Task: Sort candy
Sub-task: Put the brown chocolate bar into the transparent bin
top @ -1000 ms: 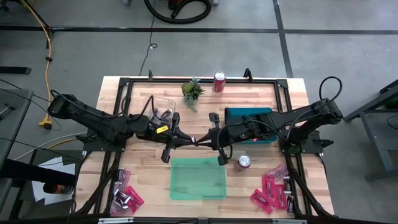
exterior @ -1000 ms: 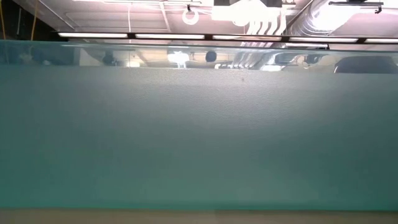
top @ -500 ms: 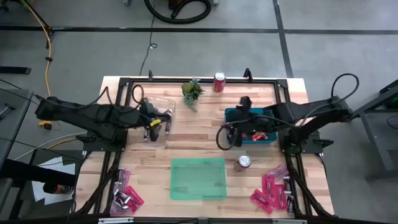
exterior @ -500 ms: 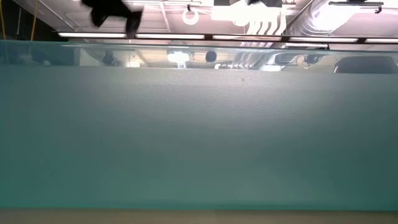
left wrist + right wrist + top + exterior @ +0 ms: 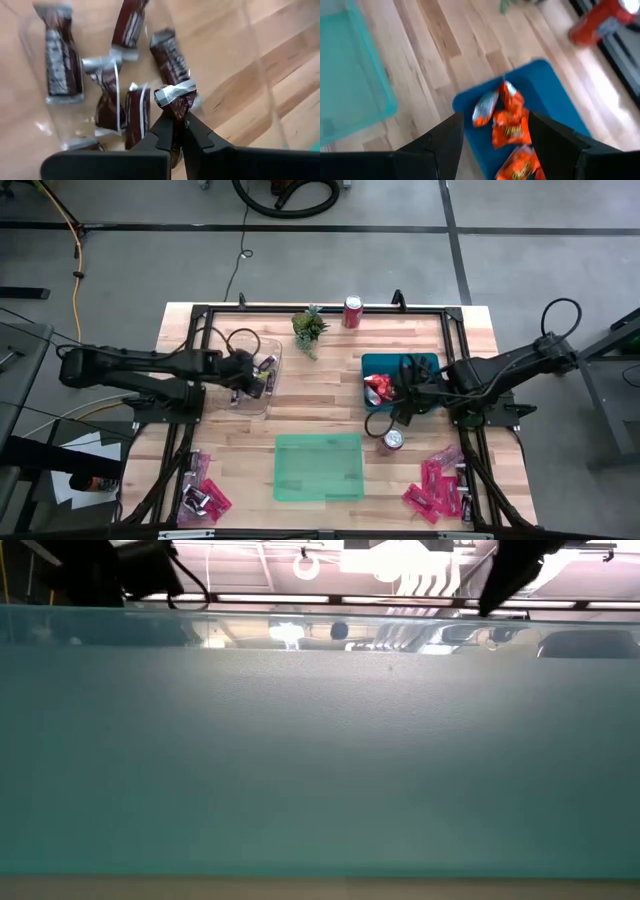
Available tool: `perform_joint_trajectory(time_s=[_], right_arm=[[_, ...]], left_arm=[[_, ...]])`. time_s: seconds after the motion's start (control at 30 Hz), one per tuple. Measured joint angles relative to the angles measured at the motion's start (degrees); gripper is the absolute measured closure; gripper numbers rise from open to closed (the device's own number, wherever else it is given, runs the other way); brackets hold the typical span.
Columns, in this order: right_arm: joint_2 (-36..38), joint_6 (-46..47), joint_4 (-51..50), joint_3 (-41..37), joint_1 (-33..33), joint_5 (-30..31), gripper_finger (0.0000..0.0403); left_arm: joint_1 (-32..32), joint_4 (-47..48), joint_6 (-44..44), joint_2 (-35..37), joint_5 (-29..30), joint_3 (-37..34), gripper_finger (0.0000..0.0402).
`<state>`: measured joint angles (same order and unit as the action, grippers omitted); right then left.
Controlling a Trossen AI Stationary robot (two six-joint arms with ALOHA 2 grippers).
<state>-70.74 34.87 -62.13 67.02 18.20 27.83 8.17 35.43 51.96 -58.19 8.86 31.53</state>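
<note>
A clear tray [image 5: 243,340] at the table's left holds several dark brown-and-silver candy bars [image 5: 60,60]. My left gripper [image 5: 262,376] [image 5: 179,119] hangs over it, shut on one such bar [image 5: 175,97]. At the right, a blue tray [image 5: 425,362] holds red-orange packets [image 5: 512,127] [image 5: 377,387]. My right gripper [image 5: 398,395] [image 5: 500,145] stands open above them with nothing between its fingers. More candy lies in piles at the near left [image 5: 203,498] and near right [image 5: 440,485] corners. My left gripper pinches the brown bar between its two fingertips, just behind the silver crimped end [image 5: 176,91]. The fingers slant down from the table's left side. That crimped end sticks out past the fingertips, over the other bars in the clear tray; the rest of the bar is hidden by the fingers.
A green tray [image 5: 318,467] lies at the near middle, and its wall [image 5: 320,740] fills the low view. One red soda can [image 5: 393,440] stands between it and the blue tray, another [image 5: 352,311] at the far edge beside a small plant [image 5: 310,328].
Both grippers met over the table's middle, just beyond the green tray. My left gripper has since swung toward the table's left edge and tipped down over the clear tray. My right gripper has drawn back toward the right edge and now points down over the blue tray.
</note>
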Motion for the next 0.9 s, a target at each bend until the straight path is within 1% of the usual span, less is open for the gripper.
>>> perform_joint_trajectory(time_s=[0.17, 0.27, 0.37, 0.43, 0.53, 0.67, 0.77, 0.9], right_arm=[[2.6, 5.2, -0.2, -2.7, 1.9, -1.4, 0.0185], [4.0, 6.8, -0.2, -2.6, 2.9, -1.9, 0.0185], [6.2, 8.2, -0.3, -2.5, 4.1, -3.0, 0.0185], [7.7, 9.1, -0.8, -2.5, 4.8, -4.6, 0.0185], [9.7, 11.2, -1.0, -2.5, 5.6, -7.8, 0.0185], [10.9, 14.9, -0.7, -2.5, 6.8, -12.6, 0.0185], [10.9, 18.0, 0.4, -2.5, 8.3, -18.2, 0.0185], [10.1, 23.2, 0.7, -3.9, 12.8, -26.8, 0.0185]], left_arm=[[2.1, -2.9, -1.7, -4.3, -6.5, 0.0, 0.0398], [1.9, -3.0, -3.7, -6.0, -7.8, 1.0, 0.0378], [1.8, -0.9, -6.6, -6.7, -8.0, 3.4, 0.0343], [1.9, 2.2, -8.8, -6.7, -7.9, 5.7, 0.0315], [2.2, 7.1, -11.2, -6.3, -6.6, 9.8, 0.0274], [2.3, 10.8, -12.6, -5.4, -6.4, 14.1, 0.0228], [1.7, 8.3, -10.0, -3.3, -7.1, 15.4, 0.0205], [-2.3, -3.4, -5.4, 0.4, -6.1, 14.6, 0.0197]])
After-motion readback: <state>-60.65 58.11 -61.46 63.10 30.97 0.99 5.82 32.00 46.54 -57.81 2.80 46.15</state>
